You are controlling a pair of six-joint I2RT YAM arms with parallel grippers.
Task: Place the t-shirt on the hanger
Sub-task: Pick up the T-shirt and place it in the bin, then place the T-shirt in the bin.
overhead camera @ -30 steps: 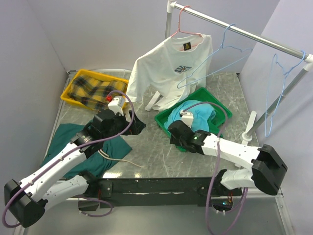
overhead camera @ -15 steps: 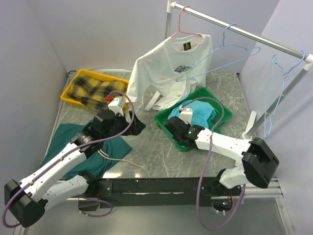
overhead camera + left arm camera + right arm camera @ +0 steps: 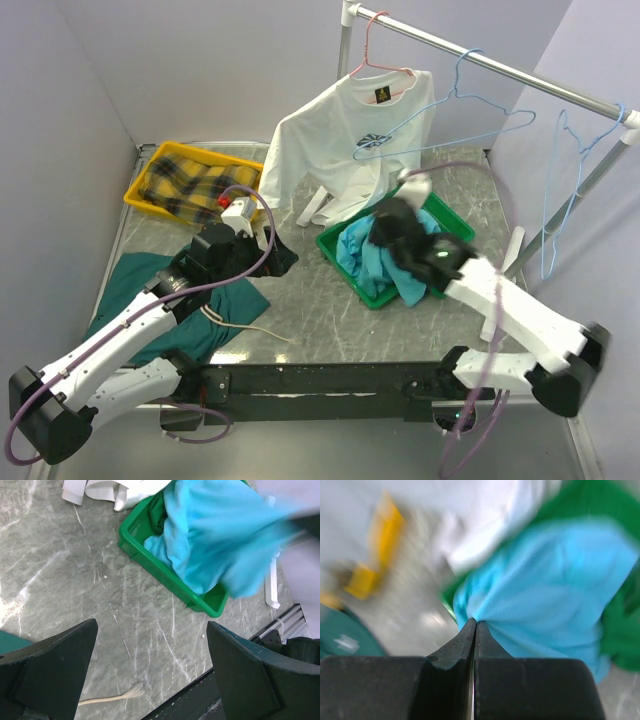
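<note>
So, using the green bin [image 3: 330, 246] as the reference for everything: it sits on the grey tabletop [image 3: 300, 300], and the rail [image 3: 520, 80] runs above and behind it.

The t-shirt [image 3: 362, 258] is the big thing to worry about. My guess is it's light, floppy cotton with zero stiffness, so it'll sag, bunch and fold wherever it isn't supported. It's not fragile or slippery, just shapeless. I'd want a hold near the collar or a shoulder seam so the neck hole opens up for the wire, but from these views I can't tell which part is pinched, and the collar isn't visible. Looks-wise it's plain turquoise and crumpled into a lump. One bunch is pulled up above the bin, the rest is still inside it, and a fold droops over the bin's near rim.

A white shirt [image 3: 340, 150] hangs behind the bin. The hanger [image 3: 457, 90], thin light-blue wire, hangs empty from the rail, up and behind the bin. It'll probably swing at the lightest touch.

The right end effector [image 3: 474, 629] is above the bin, fingers squeezed fully together with a pinch of turquoise fabric between the tips. The left end effector [image 3: 150, 625] hovers left of the bin, spread wide and holding nothing.
</note>
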